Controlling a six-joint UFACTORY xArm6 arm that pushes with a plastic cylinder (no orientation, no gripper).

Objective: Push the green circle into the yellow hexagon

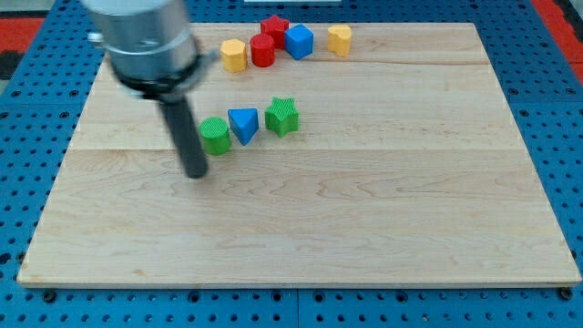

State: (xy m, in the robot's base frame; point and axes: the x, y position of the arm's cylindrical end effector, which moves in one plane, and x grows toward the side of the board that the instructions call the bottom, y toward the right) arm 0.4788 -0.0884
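**Camera view: my tip just left of the green circle**

I carry no pincer, only a straight dark rod, so nothing about me opens, closes or grips. My tip (196,173) rests on the wooden board (364,228), and my blurred grey housing (146,41) fills the view's top left above it.

Just to the right of my tip and slightly toward the view's top stands the green circle (215,135). My rod's side runs close beside it; whether the two touch I cannot tell. Right of the circle comes a blue triangle (243,124), just beside it, and further right from my tip a green star (282,116), near the triangle. These three form a short row rising gently toward the view's right.

The yellow hexagon (234,56) lies toward the view's top from my tip and a little to the right, well apart from the green circle. Touching or just beside it on its right is a red circle (262,51), with a red star (274,27) behind that, a blue cube (299,41) next along, and a second yellow block (340,39) farthest right, its shape unclear. That upper cluster sits near the board's far edge. Around the board shows a blue pegboard surface (36,109).
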